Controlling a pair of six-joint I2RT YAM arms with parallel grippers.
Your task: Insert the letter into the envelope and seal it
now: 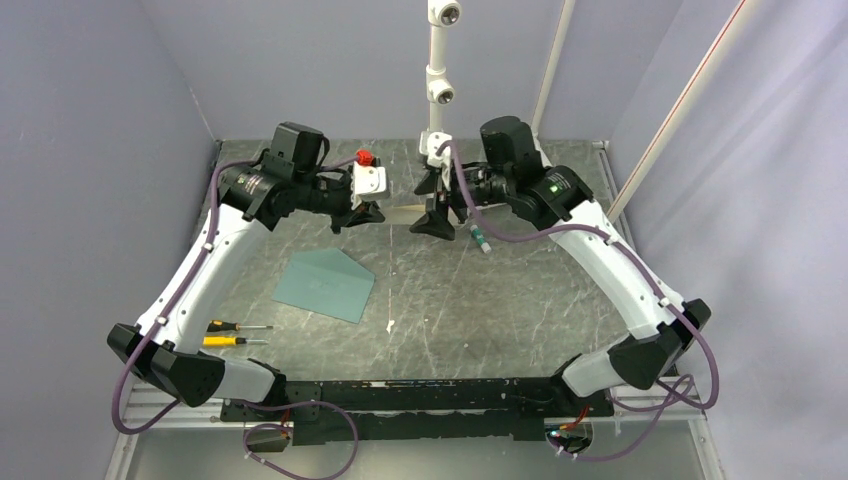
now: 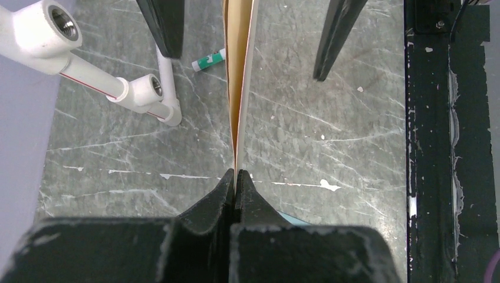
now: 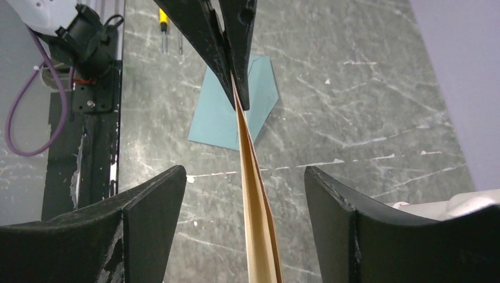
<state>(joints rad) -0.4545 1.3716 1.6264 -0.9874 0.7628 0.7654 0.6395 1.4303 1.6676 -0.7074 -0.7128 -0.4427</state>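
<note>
The letter (image 1: pixel 400 208) is a tan sheet folded in two and held edge-on above the table, seen in the left wrist view (image 2: pixel 239 76) and the right wrist view (image 3: pixel 256 212). My left gripper (image 1: pixel 365 213) (image 2: pixel 237 174) is shut on one end of it. My right gripper (image 1: pixel 432 222) (image 3: pixel 244 177) is open, one finger on each side of the letter's other end, not touching it. The teal envelope (image 1: pixel 325 285) (image 3: pixel 227 112) lies flat on the table below and to the left, its pointed flap open.
A green-and-white glue stick (image 1: pixel 480 240) (image 2: pixel 207 61) lies by the right gripper. Two screwdrivers (image 1: pixel 238 334) lie at the near left. A white pipe stand (image 1: pixel 437 90) (image 2: pixel 118 85) rises at the back. A small red object (image 1: pixel 365 158) sits behind the left gripper.
</note>
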